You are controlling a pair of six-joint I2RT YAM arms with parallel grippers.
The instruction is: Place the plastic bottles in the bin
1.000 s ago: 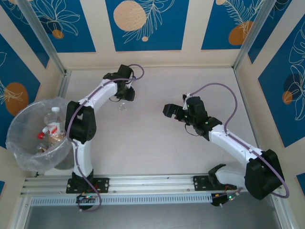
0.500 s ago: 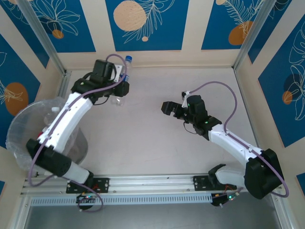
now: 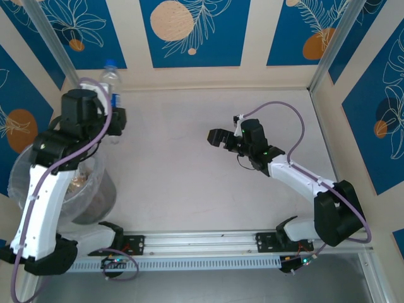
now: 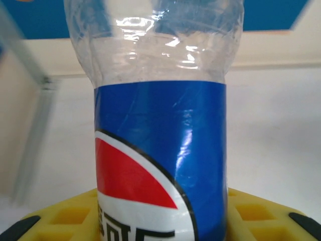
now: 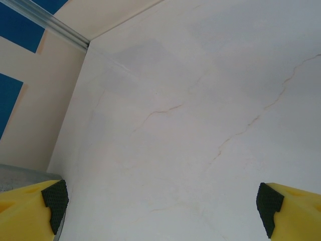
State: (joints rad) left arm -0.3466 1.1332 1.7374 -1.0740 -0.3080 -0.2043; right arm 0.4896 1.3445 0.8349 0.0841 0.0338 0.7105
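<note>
My left gripper point(image 3: 114, 108) is shut on a clear plastic bottle point(image 3: 110, 79) with a blue cap and a blue, red and white label. It holds the bottle upright in the air at the far left, just beyond the bin point(image 3: 23, 165). In the left wrist view the bottle point(image 4: 160, 145) stands between the yellow fingers point(image 4: 65, 217) of that gripper point(image 4: 160, 223). The bin is a round bucket lined with a clear bag, and my left arm covers much of it. My right gripper point(image 3: 218, 137) hangs open and empty over the middle of the table point(image 3: 189, 183). Its fingertips point(image 5: 56, 198) stand wide apart around the gripper's centre point(image 5: 160, 201).
Patterned blue and cream walls enclose the table on three sides. An aluminium post point(image 3: 53, 44) rises at the far left corner close to the held bottle. A metal rail point(image 3: 202, 243) with both arm bases runs along the near edge.
My left arm lifted the blue-capped bottle from the far middle-left of the table and swung it left and up, toward the bin. The right gripper drifted slightly left and stayed open.
</note>
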